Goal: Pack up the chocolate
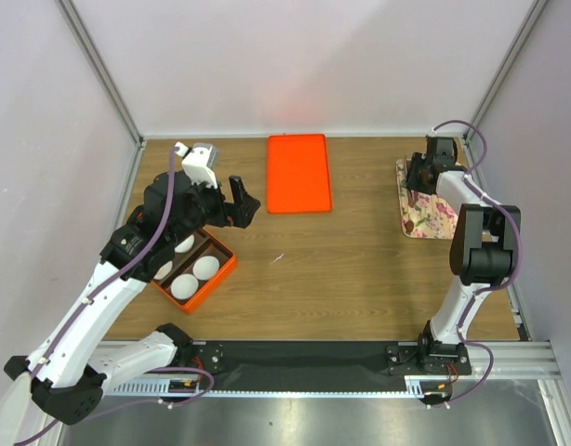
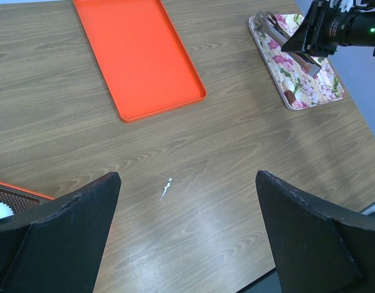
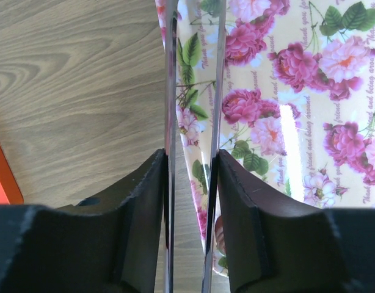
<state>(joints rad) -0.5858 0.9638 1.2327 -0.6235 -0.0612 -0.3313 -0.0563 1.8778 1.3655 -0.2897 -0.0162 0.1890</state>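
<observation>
hovering over the flowered rectangular plate [image 3: 297,91], the right end effector [image 3: 192,165] clasps slim silver metal tongs [image 3: 170,91]; the left end effector [image 2: 187,177] gapes wide.

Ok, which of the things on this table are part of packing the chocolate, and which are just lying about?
Part of the job: chocolate on the floral plate; metal tongs held by the right gripper; orange compartment box holding white paper cups.
Apparently idle: flat orange tray; small white scrap on the wood.
</observation>
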